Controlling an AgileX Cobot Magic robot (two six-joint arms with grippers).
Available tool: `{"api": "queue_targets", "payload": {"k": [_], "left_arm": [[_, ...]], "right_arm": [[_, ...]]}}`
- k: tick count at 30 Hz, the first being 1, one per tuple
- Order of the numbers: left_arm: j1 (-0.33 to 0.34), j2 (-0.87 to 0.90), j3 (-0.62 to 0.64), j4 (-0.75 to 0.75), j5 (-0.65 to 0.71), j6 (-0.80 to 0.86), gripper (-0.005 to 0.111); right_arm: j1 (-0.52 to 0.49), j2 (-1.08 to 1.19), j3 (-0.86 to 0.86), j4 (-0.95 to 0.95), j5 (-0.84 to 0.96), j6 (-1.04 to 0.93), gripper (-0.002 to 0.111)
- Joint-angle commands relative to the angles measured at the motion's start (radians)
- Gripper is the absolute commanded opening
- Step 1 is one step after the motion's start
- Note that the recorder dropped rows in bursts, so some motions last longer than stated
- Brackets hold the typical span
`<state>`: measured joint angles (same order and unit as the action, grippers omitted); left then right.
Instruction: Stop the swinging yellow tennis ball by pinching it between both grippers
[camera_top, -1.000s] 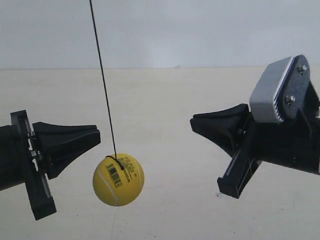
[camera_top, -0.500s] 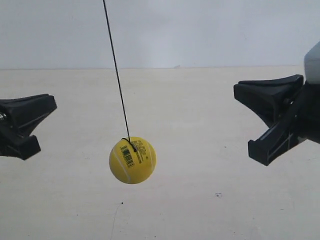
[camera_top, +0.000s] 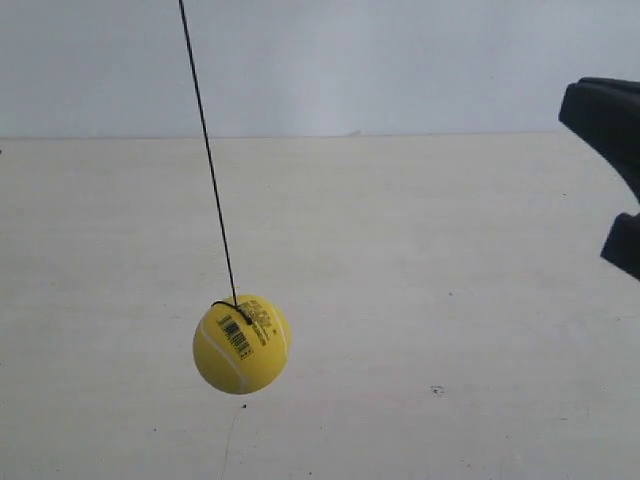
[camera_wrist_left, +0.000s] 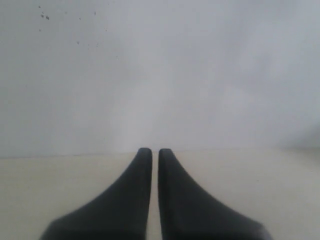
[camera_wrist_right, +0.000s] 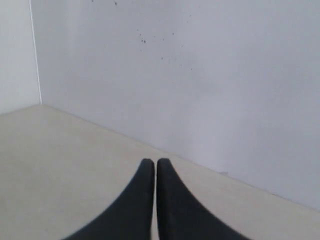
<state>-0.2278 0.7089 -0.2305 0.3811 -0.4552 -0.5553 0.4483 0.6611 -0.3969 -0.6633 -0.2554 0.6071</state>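
The yellow tennis ball (camera_top: 241, 343) hangs on a thin black string (camera_top: 208, 160) above the pale table, its barcode print facing the exterior camera. Nothing touches it. At the exterior view's right edge only the black tip of one gripper (camera_top: 610, 150) shows, far from the ball. The arm at the exterior view's left is out of that frame. In the left wrist view my left gripper (camera_wrist_left: 151, 151) is shut, with nothing between its fingers. My right gripper (camera_wrist_right: 151, 161) is likewise shut and empty in the right wrist view. Neither wrist view shows the ball.
A pale beige table (camera_top: 400, 250) runs back to a plain grey-white wall (camera_top: 400, 60). The right wrist view shows a corner where two walls meet (camera_wrist_right: 35, 55).
Both grippers have drawn outward away from the ball; the one at the exterior view's left has left the frame. The ball has swung back leftward and lower.
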Motion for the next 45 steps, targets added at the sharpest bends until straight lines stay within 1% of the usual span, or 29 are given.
{"api": "queue_targets", "payload": {"k": [1, 11, 17, 19, 20, 21, 22, 23, 24, 25, 26, 27, 28, 29, 31, 34, 35, 38, 40, 45], "left_arm": [[-0.002, -0.119, -0.002, -0.034, 0.096, -0.013, 0.005], [-0.002, -0.353, -0.002, -0.034, 0.195, -0.013, 0.005], [-0.002, -0.448, -0.002, -0.026, 0.276, -0.013, 0.005], [-0.002, -0.463, -0.002, -0.026, 0.304, -0.013, 0.005], [-0.002, -0.464, -0.002, -0.026, 0.321, -0.016, 0.005], [-0.002, -0.464, 0.0, -0.026, 0.334, -0.052, 0.005], [-0.002, -0.459, 0.008, -0.026, 0.337, -0.082, 0.005], [-0.002, -0.452, 0.021, -0.018, 0.327, -0.108, 0.005], [-0.005, -0.442, 0.038, 0.006, 0.304, -0.127, 0.005], [-0.009, -0.411, 0.082, 0.113, 0.205, -0.207, 0.005], [-0.014, -0.386, 0.104, 0.202, 0.122, -0.269, 0.005], [-0.016, -0.32, 0.128, 0.363, -0.037, -0.378, 0.005], [-0.016, -0.275, 0.127, 0.449, -0.096, -0.423, 0.005], [-0.016, -0.227, 0.125, 0.496, -0.139, -0.451, 0.005], [-0.016, -0.136, 0.125, 0.506, -0.187, -0.439, 0.005], [-0.016, 0.013, 0.125, 0.545, -0.254, -0.435, 0.005], [-0.016, 0.099, 0.125, 0.59, -0.338, -0.404, 0.005], [-0.016, 0.284, 0.125, 0.606, -0.5, -0.315, 0.005], [-0.016, 0.405, 0.125, 0.606, -0.572, -0.235, 0.005], [-0.016, 0.494, 0.125, 0.626, -0.58, -0.174, 0.005]], "right_arm": [[0.001, -0.089, 0.005, 0.007, 0.016, 0.023, 0.0], [0.001, -0.253, 0.005, 0.007, 0.042, 0.05, 0.0], [0.001, -0.32, 0.005, 0.007, 0.127, 0.081, 0.0], [0.001, -0.329, 0.005, 0.007, 0.152, 0.111, 0.0], [0.001, -0.33, 0.005, 0.007, 0.166, 0.165, 0.0], [0.001, -0.33, 0.011, 0.007, 0.168, 0.213, 0.0], [0.003, -0.328, 0.02, 0.004, 0.16, 0.253, 0.0], [0.003, -0.321, 0.042, -0.021, 0.112, 0.278, 0.0], [0.003, -0.312, 0.06, -0.05, 0.056, 0.28, 0.0], [0.003, -0.274, 0.103, -0.141, -0.075, 0.316, 0.0], [0.003, -0.244, 0.116, -0.174, -0.12, 0.348, 0.0], [0.003, -0.163, 0.133, -0.252, -0.181, 0.409, 0.0], [0.003, -0.124, 0.133, -0.283, -0.194, 0.427, 0.0], [0.003, -0.071, 0.133, -0.293, -0.209, 0.433, 0.0], [0.003, 0.023, 0.129, -0.293, -0.247, 0.426, 0.0], [0.003, 0.172, 0.129, -0.302, -0.401, 0.397, 0.0], [0.003, 0.266, 0.129, -0.31, -0.527, 0.364, 0.0], [0.003, 0.433, 0.125, -0.31, -0.686, 0.276, 0.0], [0.003, 0.524, 0.125, -0.322, -0.722, 0.235, 0.0], [0.003, 0.585, 0.125, -0.373, -0.731, 0.194, 0.0]]}}
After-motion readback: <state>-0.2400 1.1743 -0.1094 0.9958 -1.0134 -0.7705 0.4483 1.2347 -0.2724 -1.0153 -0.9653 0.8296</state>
